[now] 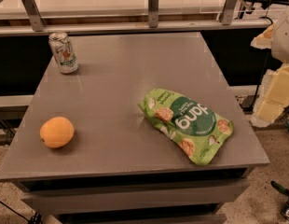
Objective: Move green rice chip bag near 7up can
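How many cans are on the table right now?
1. The 7up can stands upright near the far left corner of the table. The green rice chip bag lies flat, so it is unlikely to hide another. The gripper is partly in view at the right edge.

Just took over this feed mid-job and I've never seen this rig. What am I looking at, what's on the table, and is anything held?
The machine is a wheeled robot with one arm that ends in a gripper with two jaws. This single picture looks down on a grey table from its front side; where the camera sits is not on record. The gripper is partly in view at the right edge, open and holding nothing. On the table: the green rice chip bag lies flat at the right front, the 7up can stands upright at the far left corner, and an orange fruit sits at the left front, all apart. The bag has not yet been brought near the can.
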`<action>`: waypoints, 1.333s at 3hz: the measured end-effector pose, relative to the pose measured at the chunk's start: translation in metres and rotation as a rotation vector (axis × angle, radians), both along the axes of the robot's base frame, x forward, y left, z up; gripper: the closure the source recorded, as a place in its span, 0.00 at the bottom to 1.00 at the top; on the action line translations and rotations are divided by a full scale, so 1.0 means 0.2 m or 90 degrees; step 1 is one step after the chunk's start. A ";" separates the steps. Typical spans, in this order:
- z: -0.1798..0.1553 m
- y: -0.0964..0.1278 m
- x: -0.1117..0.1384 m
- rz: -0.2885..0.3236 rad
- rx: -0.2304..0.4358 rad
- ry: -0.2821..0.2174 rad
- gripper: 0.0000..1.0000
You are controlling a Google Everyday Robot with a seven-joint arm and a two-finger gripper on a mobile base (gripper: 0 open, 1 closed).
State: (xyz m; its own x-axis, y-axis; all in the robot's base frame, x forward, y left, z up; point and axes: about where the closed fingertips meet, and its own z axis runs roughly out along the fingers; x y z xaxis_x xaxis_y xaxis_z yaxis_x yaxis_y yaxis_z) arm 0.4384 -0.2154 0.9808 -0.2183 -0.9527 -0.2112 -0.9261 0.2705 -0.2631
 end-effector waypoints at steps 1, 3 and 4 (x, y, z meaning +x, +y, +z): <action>0.00 0.00 0.00 0.000 0.000 0.000 0.00; -0.09 -0.02 0.11 -0.062 0.007 0.000 0.00; -0.27 0.02 0.19 -0.090 0.059 0.049 0.00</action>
State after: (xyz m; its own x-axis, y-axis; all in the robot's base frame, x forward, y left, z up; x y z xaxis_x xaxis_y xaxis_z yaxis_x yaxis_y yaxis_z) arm 0.4756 -0.2122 0.9273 -0.3676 -0.8885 -0.2748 -0.8934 0.4194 -0.1608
